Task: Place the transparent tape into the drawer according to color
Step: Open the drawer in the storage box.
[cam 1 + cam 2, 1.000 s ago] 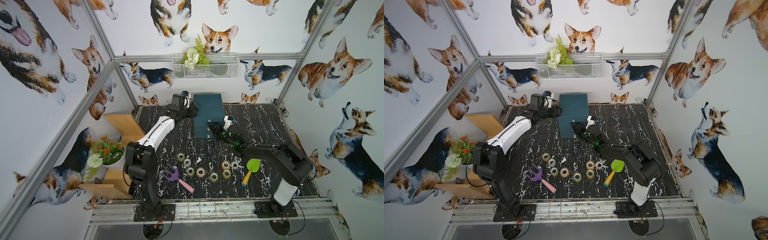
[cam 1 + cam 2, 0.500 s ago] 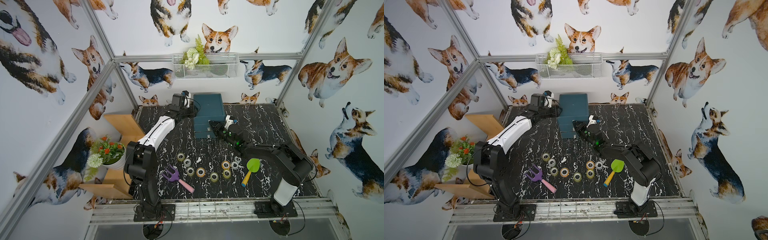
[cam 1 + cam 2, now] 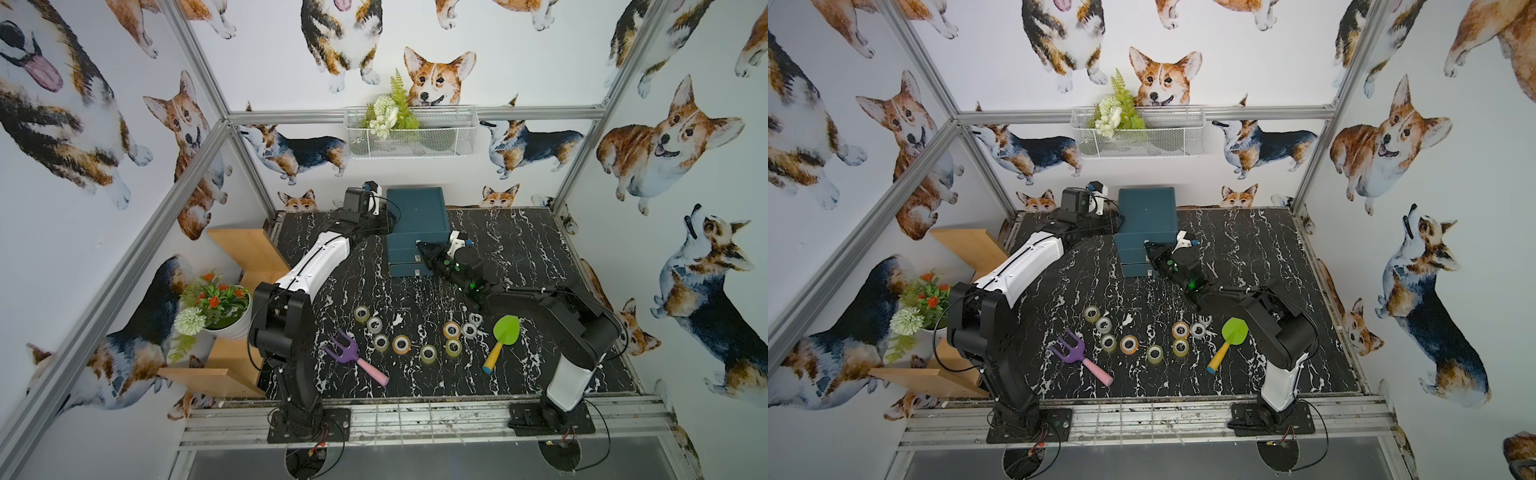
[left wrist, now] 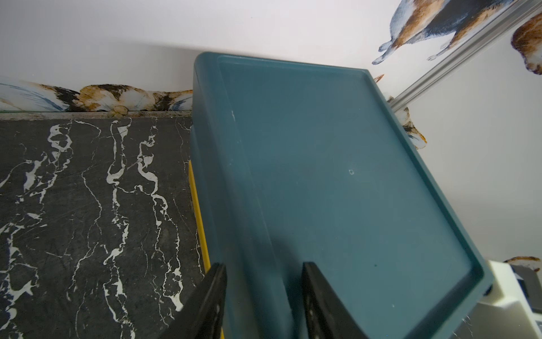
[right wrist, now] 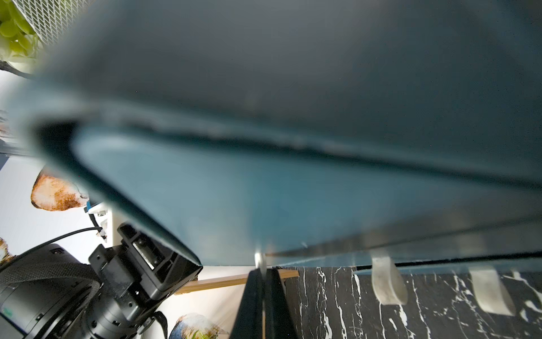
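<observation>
The left pincer [image 4: 264, 302], jaws spread, straddles the teal plastic drawer cabinet's [image 3: 415, 216] left edge at twelve o'clock, steadying it. The right pincer [image 5: 262, 281] is pinched on a small metal drawer handle [image 5: 260, 259]; opening appears in hand, calling for a straight pull toward six. The nine small see-through tape rolls [image 3: 401, 343] lie flat at six o'clock on the black marble desk [image 3: 540, 249], cores upward.

My black fingers [image 4: 211, 296] look like matt plastic. The teal drawer cabinet [image 4: 337, 182] seems smooth, satin plastic. The table [image 3: 519, 245] is glossy black marble-look; the tape rolls [image 3: 401, 343] are shiny see-through film, possibly.
</observation>
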